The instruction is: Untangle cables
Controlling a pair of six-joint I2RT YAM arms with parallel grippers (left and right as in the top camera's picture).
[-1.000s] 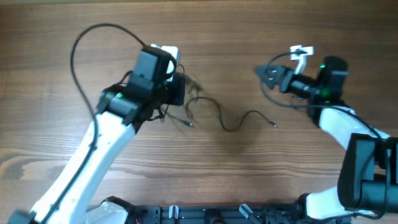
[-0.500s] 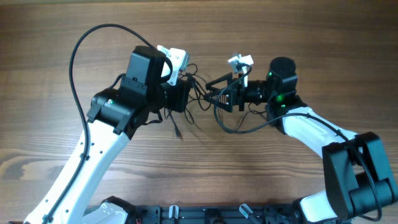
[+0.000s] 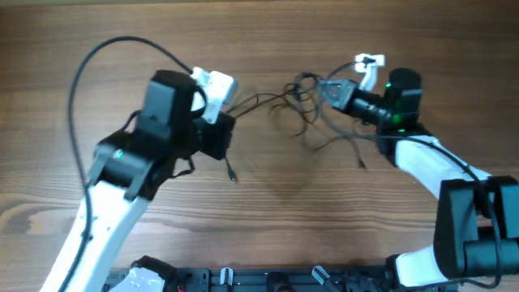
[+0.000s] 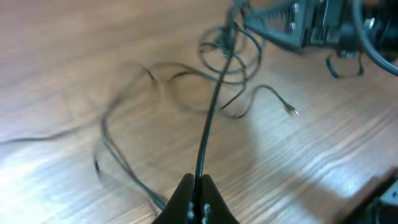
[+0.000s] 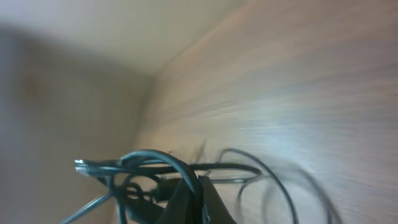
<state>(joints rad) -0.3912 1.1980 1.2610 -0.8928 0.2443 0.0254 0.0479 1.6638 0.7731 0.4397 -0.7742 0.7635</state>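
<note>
The cables (image 3: pixel 302 96) are thin black wires, bunched in a knot held above the wooden table between my two grippers. My left gripper (image 3: pixel 229 113) is shut on one strand (image 4: pixel 211 118), which runs taut from its jaws up to the knot (image 4: pixel 229 46). My right gripper (image 3: pixel 323 88) is shut on the looped bundle (image 5: pixel 152 163), whose loops spill around its fingertips (image 5: pixel 186 193). Loose strands hang from the knot, one ending in a tiny plug (image 4: pixel 290 112). Another short end (image 3: pixel 232 172) dangles below the left gripper.
The wooden table (image 3: pixel 268 219) lies under both arms. A thick black robot cable (image 3: pixel 89 73) arcs over the left arm. A black rail (image 3: pixel 268 280) runs along the near edge. The right arm's body (image 3: pixel 470 227) stands at the lower right.
The right gripper has shut on the cable bundle and pulled back to the right with it. The left arm has drawn left, and the strand between the grippers is stretched out.
</note>
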